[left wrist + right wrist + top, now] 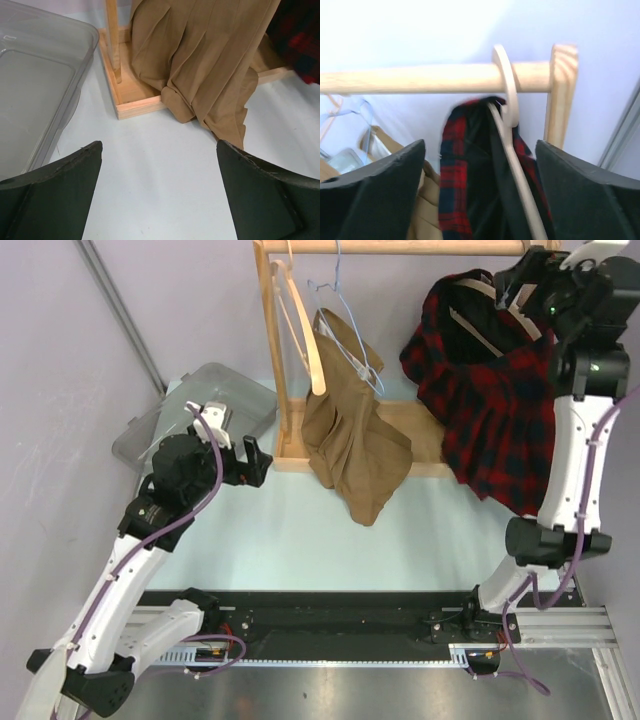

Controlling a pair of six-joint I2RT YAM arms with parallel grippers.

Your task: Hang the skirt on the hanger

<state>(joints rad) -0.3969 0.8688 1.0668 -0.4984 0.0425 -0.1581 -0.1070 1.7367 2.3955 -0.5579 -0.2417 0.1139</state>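
From above, a wooden rack (272,360) stands at the back of the pale desk (400,540), with its rail (400,247) across the top. The plaid skirt (490,400), red and black, hangs at the right end of the rail on a wooden hanger (500,302). The right tool (515,285) is raised to that hanger's top; from here I cannot tell how its jaws stand. Left of it, a tan skirt (355,440) droops from a blue wire hanger (350,340), its lower end reaching past the rack's base onto the desk. A bare hanger (300,330) of wood hangs further left. The left tool (252,462) hovers low beside a clear plastic bin (190,410), holding nothing.

In the left wrist view, the left tool (157,150) has its fingers (60,190) spread wide over bare desk (160,200), with nothing between them. Ahead lie the rack's base (135,102), the tan skirt (200,60) spilling over it, the bin (40,75) at left and an edge of the plaid skirt (302,40) at right.

In the right wrist view, the right tool (480,145) is spread open, its fingers (375,195) on either side of the wooden hanger (512,150) without touching it. The hanger's hook sits over the rail (410,80) just beside the end post (561,95), and the plaid skirt (462,175) hangs from it. The blue wire hanger (367,117) and tan skirt (422,215) show blurred at left.
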